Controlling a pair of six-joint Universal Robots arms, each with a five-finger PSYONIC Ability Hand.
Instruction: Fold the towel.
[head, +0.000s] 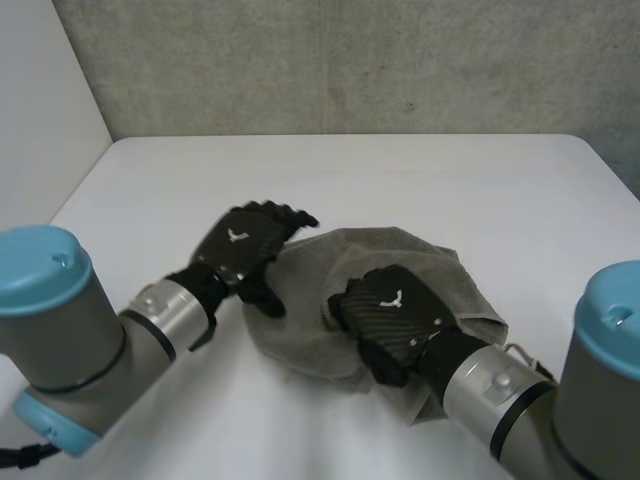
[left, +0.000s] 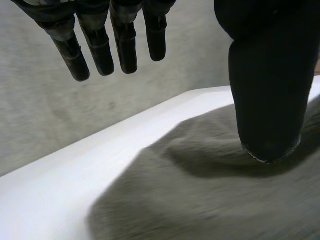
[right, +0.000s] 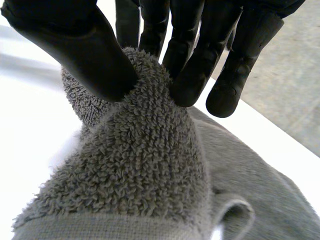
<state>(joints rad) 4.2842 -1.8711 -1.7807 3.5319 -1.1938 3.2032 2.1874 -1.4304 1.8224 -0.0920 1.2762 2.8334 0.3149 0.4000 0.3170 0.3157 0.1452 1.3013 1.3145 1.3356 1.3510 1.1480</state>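
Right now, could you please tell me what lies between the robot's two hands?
Rumpled grey towel lies between the left hand and the right hand, as the head view shows; the right hand pinches a fold.

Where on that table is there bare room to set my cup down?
Bare: the table beyond the towel up to the wall, and right of the towel. Crowded: the near middle, where the left hand and right hand are at the towel.

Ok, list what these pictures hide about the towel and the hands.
Head view: the right hand covers its own pinch on the towel.
Head view: the right arm hides part of the towel's near edge.
Left wrist view: whether the left hand touches the towel; its thumb's tip hides the contact.
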